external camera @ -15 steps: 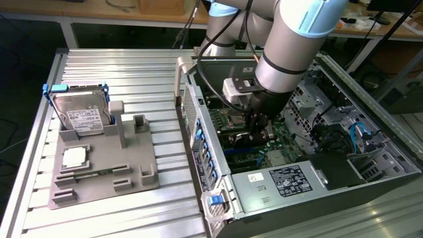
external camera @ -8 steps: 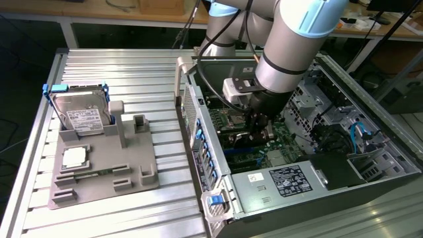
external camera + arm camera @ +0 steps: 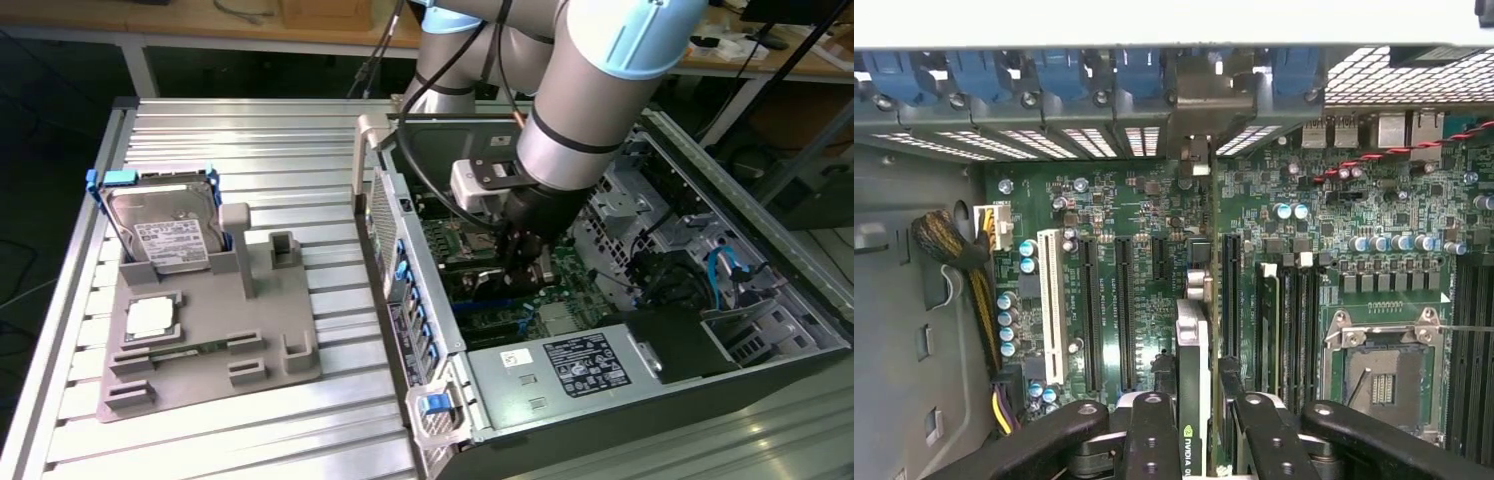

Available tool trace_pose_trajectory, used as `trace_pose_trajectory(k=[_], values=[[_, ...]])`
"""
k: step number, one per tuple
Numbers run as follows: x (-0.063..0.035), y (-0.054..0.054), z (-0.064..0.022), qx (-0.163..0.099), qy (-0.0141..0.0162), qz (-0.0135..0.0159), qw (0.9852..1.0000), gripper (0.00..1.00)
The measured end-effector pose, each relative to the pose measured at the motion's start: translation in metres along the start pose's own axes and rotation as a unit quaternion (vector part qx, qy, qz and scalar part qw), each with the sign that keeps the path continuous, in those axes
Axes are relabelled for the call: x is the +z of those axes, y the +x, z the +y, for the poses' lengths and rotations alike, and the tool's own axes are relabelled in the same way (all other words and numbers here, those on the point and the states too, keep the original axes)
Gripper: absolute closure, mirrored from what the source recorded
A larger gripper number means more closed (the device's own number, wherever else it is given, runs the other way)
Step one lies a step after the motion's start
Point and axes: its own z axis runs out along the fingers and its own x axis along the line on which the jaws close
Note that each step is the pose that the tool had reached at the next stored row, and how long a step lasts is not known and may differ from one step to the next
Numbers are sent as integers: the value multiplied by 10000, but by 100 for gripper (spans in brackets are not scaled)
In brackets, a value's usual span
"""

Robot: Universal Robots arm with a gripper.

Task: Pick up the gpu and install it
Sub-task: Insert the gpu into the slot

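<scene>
Ribbed metal worktop (image 3: 240, 130), open grey computer case (image 3: 378, 190). Inside case: thin green gpu (image 3: 1193, 370) clamped edge-on between black fingers (image 3: 1152, 435), above motherboard slots (image 3: 1122, 300). Insertion judged in hand; slot alignment required.

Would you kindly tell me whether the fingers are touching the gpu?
Touching. The wrist view shows the gpu edge-on, with the black fingers pressed against both of its sides.
</scene>
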Motion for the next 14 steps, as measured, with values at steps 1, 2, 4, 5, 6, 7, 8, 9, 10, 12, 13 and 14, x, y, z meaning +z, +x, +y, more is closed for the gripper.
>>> trace_pose_trajectory(k=[1,2,4,5,6,7,8,9,10,12,13,14], values=[[0,0,0,27,1,1,10000,73],[1,1,-1,72,3,2,10000,73],[2,1,-5,144,6,5,9999,73],[2,1,-6,170,7,6,9999,73],[4,4,-6,193,8,6,9998,73],[3,8,-6,195,8,6,9998,73],[3,14,-5,195,7,7,9998,73],[3,19,-5,194,8,7,9998,73],[3,26,-6,194,8,6,9998,73],[1,46,-6,195,7,7,9998,73],[1,57,-6,195,8,7,9998,73],[1,66,-6,195,8,7,9998,73]])
